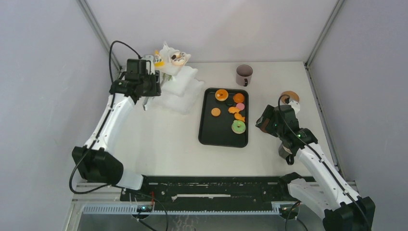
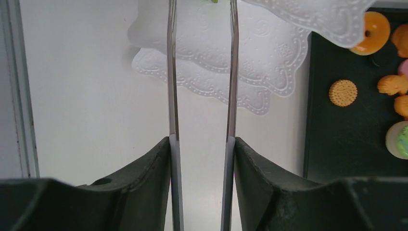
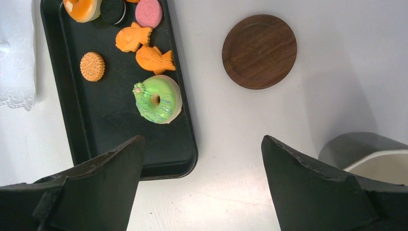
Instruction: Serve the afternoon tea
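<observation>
Closest to us, the thin pale fingers [image 2: 172, 96] of the left gripper [image 2: 201, 6] run straight up the left wrist view with a clear gap between them. Their tips are cut off by the upper edge, where a green speck [image 2: 210, 1] shows between them, so we cannot tell whether the jaws pinch it or stand free. Below and beyond the fingers we see the white lacy tiers of the stand [image 2: 269, 62]. From above, this gripper sits at the stand's left side, and a few pastries [image 1: 179, 58] rest on the upper tiers.

We find the right gripper [image 3: 203, 139] released, its jaws spread wide with nothing between them, hovering over the pale table [image 3: 231, 192]. In its own view one jaw overlaps the near corner of the black tray [image 3: 106, 125], and the other partly hides a dark mug [image 3: 356, 142] with a pale inside, just beside it.

Nearest that gripper on the tray lies the green doughnut [image 3: 158, 98]. Past it are two orange fish-shaped cakes [image 3: 155, 58] just beside each other, and a round biscuit [image 3: 92, 66] lies apart to one side. At the tray's far end we make out a pink cookie [image 3: 148, 13], a dark cookie [image 3: 113, 9] and an orange doughnut [image 3: 82, 7], all clipped by the frame edge.

A round wooden coaster [image 3: 259, 51] lies on the table beside the tray, apart from both tray and mug. A second mug [image 1: 244, 74] stands upright beyond the tray's far edge
</observation>
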Robot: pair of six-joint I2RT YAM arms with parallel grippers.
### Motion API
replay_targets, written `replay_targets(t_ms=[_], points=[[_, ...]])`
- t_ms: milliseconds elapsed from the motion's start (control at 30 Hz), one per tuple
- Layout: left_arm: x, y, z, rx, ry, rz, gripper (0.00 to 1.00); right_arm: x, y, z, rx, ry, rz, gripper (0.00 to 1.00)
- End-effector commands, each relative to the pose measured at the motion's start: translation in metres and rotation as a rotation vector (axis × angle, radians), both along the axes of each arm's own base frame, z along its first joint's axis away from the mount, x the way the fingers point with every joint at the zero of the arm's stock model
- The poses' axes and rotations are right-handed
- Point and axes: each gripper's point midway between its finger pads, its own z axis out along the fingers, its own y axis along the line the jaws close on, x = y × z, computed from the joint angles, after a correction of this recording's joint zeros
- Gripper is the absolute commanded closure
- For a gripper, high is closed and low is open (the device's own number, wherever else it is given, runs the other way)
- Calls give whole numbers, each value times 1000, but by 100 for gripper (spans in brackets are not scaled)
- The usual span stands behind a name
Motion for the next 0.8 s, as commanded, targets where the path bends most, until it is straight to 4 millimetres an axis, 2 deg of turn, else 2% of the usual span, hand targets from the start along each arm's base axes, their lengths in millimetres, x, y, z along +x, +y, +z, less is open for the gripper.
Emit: replay_targets(t_ms=[0, 100, 233, 367, 467, 633, 767], points=[[-22, 5, 57, -28, -150, -7, 50, 12, 11, 9, 35, -46, 21, 2], [-40, 6, 60, -34, -142, -13, 54, 14, 14, 9, 39, -50, 30, 2], [-72, 3, 52, -55, -88, -51, 62, 14, 13, 10, 33, -54, 26, 2], [-106, -8, 36, -110, -36, -110, 71, 14, 12, 11, 31, -62, 22, 2], [-128, -23, 27, -179, -16, -169, 76, 15, 12, 13, 32, -71, 25, 2], [-151, -68, 26, -272, -24, -316, 78, 15, 11, 14, 28, -71, 20, 2], [-161, -122, 22, -308, -2, -463, 76, 13, 10, 15, 32, -76, 16, 2]])
